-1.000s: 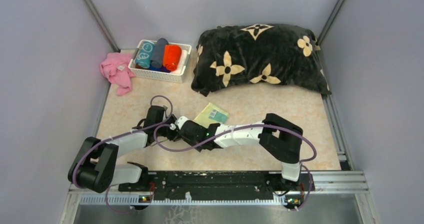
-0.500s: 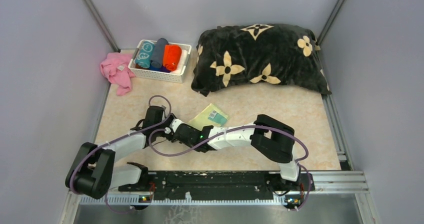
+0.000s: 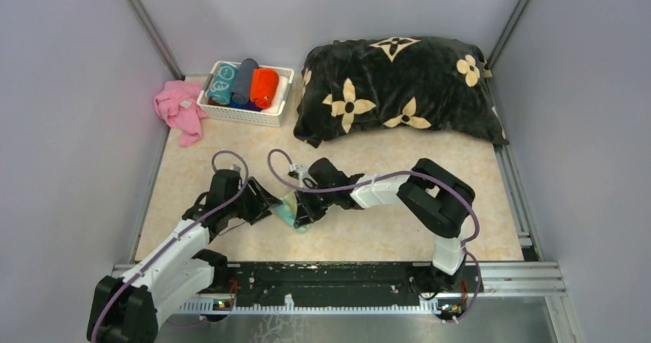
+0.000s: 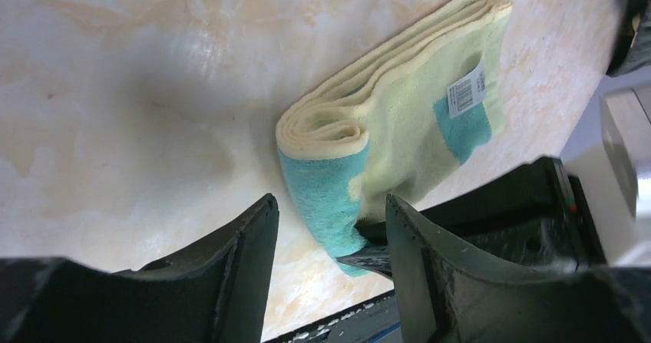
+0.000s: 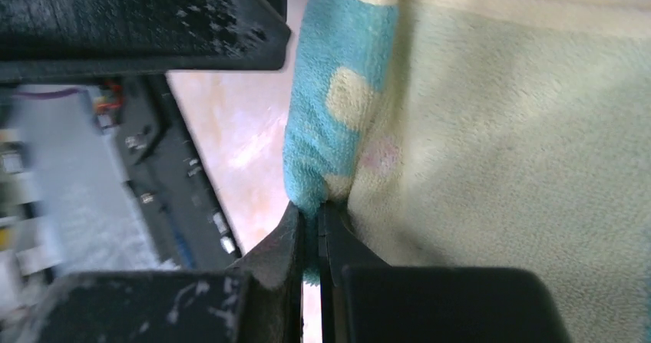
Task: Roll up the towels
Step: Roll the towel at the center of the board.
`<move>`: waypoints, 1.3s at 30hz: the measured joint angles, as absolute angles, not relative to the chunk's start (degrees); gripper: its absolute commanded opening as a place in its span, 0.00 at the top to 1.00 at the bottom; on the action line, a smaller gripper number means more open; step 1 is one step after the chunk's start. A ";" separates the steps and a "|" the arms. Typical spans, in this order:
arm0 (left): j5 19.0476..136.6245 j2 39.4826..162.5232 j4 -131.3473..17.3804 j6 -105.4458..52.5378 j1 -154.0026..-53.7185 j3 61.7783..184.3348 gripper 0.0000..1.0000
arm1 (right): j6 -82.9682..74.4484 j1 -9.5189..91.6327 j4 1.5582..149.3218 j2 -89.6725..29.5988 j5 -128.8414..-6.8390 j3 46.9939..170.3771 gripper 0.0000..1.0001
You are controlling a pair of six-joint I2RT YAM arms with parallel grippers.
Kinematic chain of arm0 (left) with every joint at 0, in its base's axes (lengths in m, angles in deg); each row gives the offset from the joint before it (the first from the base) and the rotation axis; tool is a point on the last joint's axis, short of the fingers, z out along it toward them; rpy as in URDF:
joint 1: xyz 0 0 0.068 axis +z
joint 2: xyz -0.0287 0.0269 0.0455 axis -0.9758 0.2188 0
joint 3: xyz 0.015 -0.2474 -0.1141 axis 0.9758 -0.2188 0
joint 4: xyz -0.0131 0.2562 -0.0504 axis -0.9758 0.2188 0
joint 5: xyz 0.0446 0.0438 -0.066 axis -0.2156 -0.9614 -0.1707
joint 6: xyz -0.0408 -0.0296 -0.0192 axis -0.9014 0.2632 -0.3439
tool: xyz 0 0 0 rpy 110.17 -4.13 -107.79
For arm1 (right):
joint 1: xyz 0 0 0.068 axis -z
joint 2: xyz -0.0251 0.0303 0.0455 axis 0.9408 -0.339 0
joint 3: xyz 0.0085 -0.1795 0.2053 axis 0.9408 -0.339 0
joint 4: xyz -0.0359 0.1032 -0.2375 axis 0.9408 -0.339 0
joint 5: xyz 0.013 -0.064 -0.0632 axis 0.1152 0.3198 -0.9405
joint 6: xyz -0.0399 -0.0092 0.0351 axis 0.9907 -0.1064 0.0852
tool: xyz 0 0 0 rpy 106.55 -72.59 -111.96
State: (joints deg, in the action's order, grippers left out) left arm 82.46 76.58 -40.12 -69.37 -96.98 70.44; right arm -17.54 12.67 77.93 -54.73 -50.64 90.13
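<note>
The pale yellow towel with teal patches (image 4: 399,105) lies folded over in several layers on the table, a barcode tag on top. In the top view only a small teal and yellow part (image 3: 292,214) shows between the two grippers. My right gripper (image 5: 316,212) is shut on the towel's teal corner (image 5: 330,128); it also shows in the top view (image 3: 303,209). My left gripper (image 4: 330,205) is open just left of the towel, its fingers to either side of the teal end; it also shows in the top view (image 3: 267,203). A teal circle-print towel (image 3: 223,82) and an orange-red towel (image 3: 264,87) lie rolled in the basket.
A white basket (image 3: 244,114) at the back left also holds a grey-blue roll (image 3: 244,79). A pink cloth (image 3: 178,110) lies crumpled to its left. The big black cushion with cream flowers (image 3: 399,90) fills the back right. Metal rails run along the table's near edge (image 3: 338,270).
The right gripper turned, now gripping the towel's teal corner. The towel went from lying flat mid-table to folded over nearer the front. The left arm drew back to the front left, its gripper beside the towel.
</note>
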 measured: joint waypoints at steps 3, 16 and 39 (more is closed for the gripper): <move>82.68 73.63 -38.50 -69.88 -96.98 69.52 0.40 | -27.09 16.60 88.88 -54.75 -41.11 84.21 1.00; 88.30 79.59 -43.98 -72.04 -96.98 67.25 0.42 | -59.75 24.25 126.65 -64.09 -27.17 70.90 1.00; 87.75 99.66 -52.36 -71.54 -101.15 75.01 0.89 | -50.63 24.80 111.32 -56.39 -31.45 70.53 0.65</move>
State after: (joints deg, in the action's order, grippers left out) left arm 87.75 99.66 -52.36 -71.54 -101.15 75.01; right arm -50.63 24.80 111.32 -56.39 -31.45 70.53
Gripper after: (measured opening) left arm 0.171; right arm 0.282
